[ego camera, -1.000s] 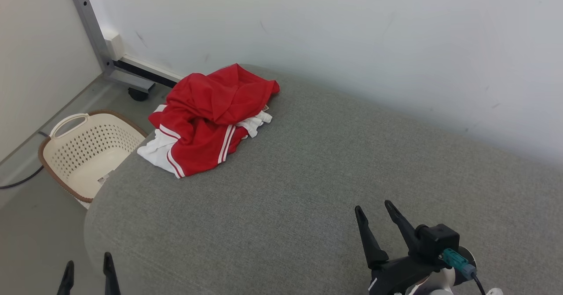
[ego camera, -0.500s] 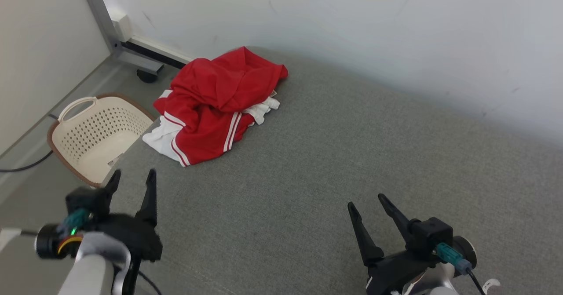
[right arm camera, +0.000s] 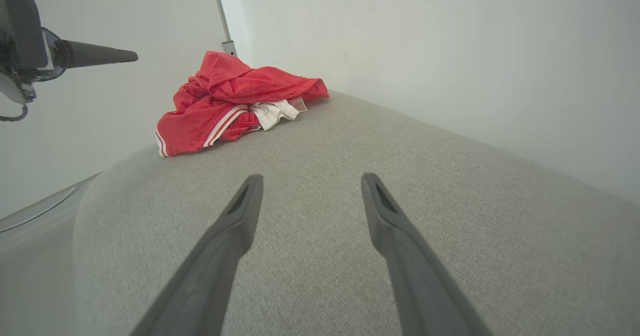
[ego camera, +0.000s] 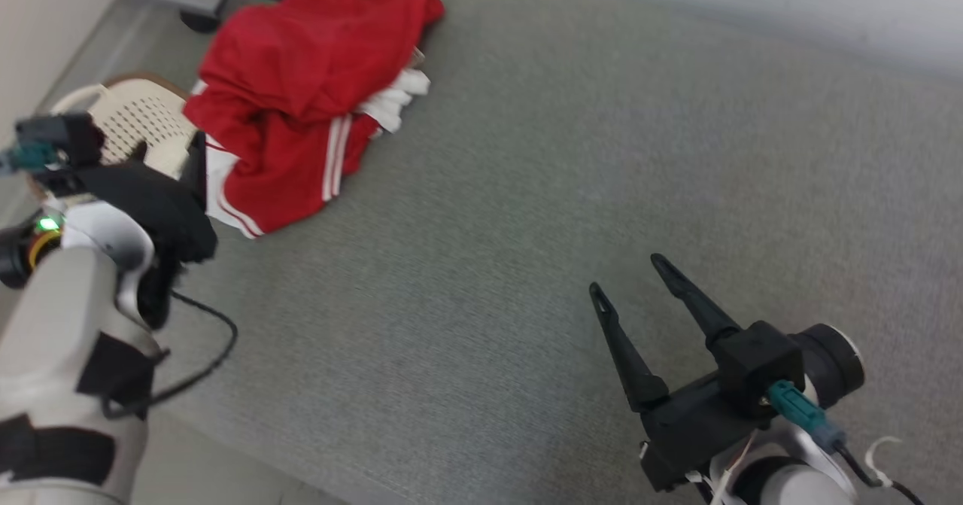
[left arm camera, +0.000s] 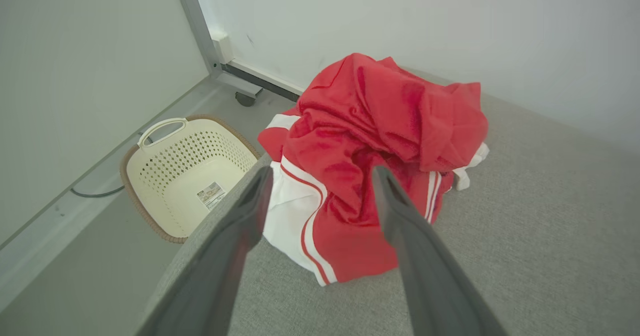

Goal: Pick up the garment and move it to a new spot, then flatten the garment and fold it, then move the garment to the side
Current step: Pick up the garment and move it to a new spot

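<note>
The garment (ego camera: 301, 91) is a crumpled red piece with white stripes and white panels, heaped at the far left corner of the grey padded surface (ego camera: 511, 189). My left gripper (ego camera: 169, 157) hovers open just short of the heap's near left edge, with nothing between its fingers. In the left wrist view the garment (left arm camera: 390, 120) lies straight ahead beyond the spread left gripper (left arm camera: 322, 173). My right gripper (ego camera: 628, 275) stands open over bare padding at the near right, far from the cloth. The right wrist view has the garment (right arm camera: 225, 100) well ahead of the open right gripper (right arm camera: 311, 177).
A cream perforated basket (left arm camera: 175, 176) sits on the floor left of the surface's edge, just below the garment's corner. A metal frame on a caster (left arm camera: 240, 83) and a floor cable (left arm camera: 95, 193) lie behind it. A white wall (right arm camera: 450, 50) bounds the far side.
The head camera has tilted down and shifted. My left arm has risen into view and travelled forward to the garment's near edge. The right gripper has stayed over the near right, still open.
</note>
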Controlling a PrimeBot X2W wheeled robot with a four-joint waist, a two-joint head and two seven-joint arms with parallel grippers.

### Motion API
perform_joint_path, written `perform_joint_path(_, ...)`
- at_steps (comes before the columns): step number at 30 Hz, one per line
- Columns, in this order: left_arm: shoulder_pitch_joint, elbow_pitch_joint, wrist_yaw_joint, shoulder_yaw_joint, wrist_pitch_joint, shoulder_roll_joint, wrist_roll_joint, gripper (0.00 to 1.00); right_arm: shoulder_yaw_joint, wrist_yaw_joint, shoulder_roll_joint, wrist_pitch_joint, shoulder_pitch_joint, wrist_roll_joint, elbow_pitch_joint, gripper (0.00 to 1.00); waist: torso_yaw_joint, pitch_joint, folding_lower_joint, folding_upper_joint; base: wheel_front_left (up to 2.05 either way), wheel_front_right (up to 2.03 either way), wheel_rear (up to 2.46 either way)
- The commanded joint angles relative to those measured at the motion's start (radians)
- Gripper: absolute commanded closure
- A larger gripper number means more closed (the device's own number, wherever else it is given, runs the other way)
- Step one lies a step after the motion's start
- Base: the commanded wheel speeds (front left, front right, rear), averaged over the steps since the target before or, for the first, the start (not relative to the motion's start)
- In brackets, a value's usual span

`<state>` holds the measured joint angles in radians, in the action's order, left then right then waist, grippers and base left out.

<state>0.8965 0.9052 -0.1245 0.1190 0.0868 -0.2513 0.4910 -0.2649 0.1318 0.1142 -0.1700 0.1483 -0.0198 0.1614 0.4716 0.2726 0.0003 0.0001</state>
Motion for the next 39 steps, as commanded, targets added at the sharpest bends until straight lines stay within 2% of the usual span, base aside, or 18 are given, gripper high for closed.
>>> perform_joint_path(1,0.033,0.024,-0.005,-0.005,0.008,-0.006,0.012,0.0,0.007,-0.002,0.012,-0.011,-0.013,0.007,0.023,0.0,-0.1,0.156,-0.0003,-0.0001,0.0,0.0,0.0)
perform_joint_path(4,0.076,0.092,-0.006,-0.019,0.041,-0.018,0.044,0.0,0.021,-0.002,0.019,-0.038,-0.046,0.015,0.087,0.0,-0.124,0.193,-0.0003,-0.0001,0.0,0.0,0.0)
perform_joint_path(7,0.117,0.145,0.018,-0.021,0.057,-0.041,0.035,0.0,0.034,-0.002,0.024,-0.055,-0.07,0.024,0.137,0.0,-0.141,0.231,-0.0003,-0.0001,0.0,0.0,0.0)
perform_joint_path(10,0.139,0.18,0.033,-0.035,0.026,-0.028,0.052,0.0,0.043,-0.002,0.029,-0.061,-0.086,0.03,0.168,0.0,-0.146,0.255,-0.0003,-0.0001,0.0,0.0,0.0)
perform_joint_path(16,0.156,0.256,0.064,-0.042,-0.018,-0.036,0.055,0.0,0.035,-0.002,0.024,-0.055,-0.078,0.023,0.175,0.0,-0.161,0.251,-0.0003,-0.0001,0.0,0.0,0.0)
perform_joint_path(17,0.158,0.266,0.067,-0.041,-0.026,-0.041,0.053,0.52,0.033,-0.002,0.023,-0.053,-0.079,0.022,0.173,0.0,-0.163,0.247,-0.0003,-0.0001,0.0,0.0,0.0)
perform_joint_path(18,0.16,0.272,0.071,-0.042,-0.038,-0.045,0.051,0.78,0.031,-0.002,0.022,-0.051,-0.08,0.021,0.169,0.0,-0.165,0.243,-0.0003,-0.0001,0.0,0.0,0.0)
perform_joint_path(19,0.16,0.28,0.069,-0.039,-0.046,-0.049,0.048,1.0,0.03,-0.002,0.021,-0.051,-0.081,0.019,0.166,0.0,-0.167,0.238,-0.0003,-0.0001,0.0,0.0,0.0)
perform_joint_path(26,0.178,0.303,0.06,-0.016,-0.099,-0.084,0.026,1.0,0.016,-0.002,0.009,-0.014,-0.067,0.0,0.115,0.0,-0.174,0.16,-0.0003,-0.0001,0.0,0.0,0.0)
perform_joint_path(30,0.194,0.298,0.059,0.012,-0.121,-0.134,-0.005,1.0,0.006,-0.002,-0.01,0.027,-0.054,-0.023,0.058,0.0,-0.186,0.079,-0.0003,-0.0001,0.0,0.0,0.0)
perform_joint_path(32,0.2,0.292,0.063,0.034,-0.137,-0.145,-0.029,1.0,0.014,-0.002,-0.022,0.057,-0.063,-0.037,0.018,0.0,-0.191,0.019,-0.0003,-0.0001,0.0,0.0,0.0)
perform_joint_path(33,0.207,0.288,0.067,0.058,-0.147,-0.159,-0.053,1.0,0.018,-0.002,-0.033,0.086,-0.085,-0.053,-0.023,0.0,-0.198,-0.051,-0.0003,-0.0001,0.0,0.0,0.0)
perform_joint_path(35,0.219,0.269,0.057,0.074,-0.173,-0.17,-0.066,1.0,0.024,-0.002,-0.045,0.114,-0.099,-0.067,-0.059,0.0,-0.211,-0.118,-0.0003,-0.0001,0.0,0.0,0.0)
perform_joint_path(36,0.219,0.269,0.057,0.074,-0.173,-0.17,-0.066,1.0,0.024,-0.002,-0.045,0.114,-0.099,-0.067,-0.059,0.0,-0.211,-0.118,-0.0003,-0.0001,0.0,0.0,0.0)
perform_joint_path(39,0.214,0.238,0.046,0.103,-0.224,-0.155,-0.089,1.0,0.052,-0.002,-0.055,0.153,-0.131,-0.094,-0.111,0.0,-0.228,-0.222,-0.0003,-0.0001,0.0,0.0,0.0)
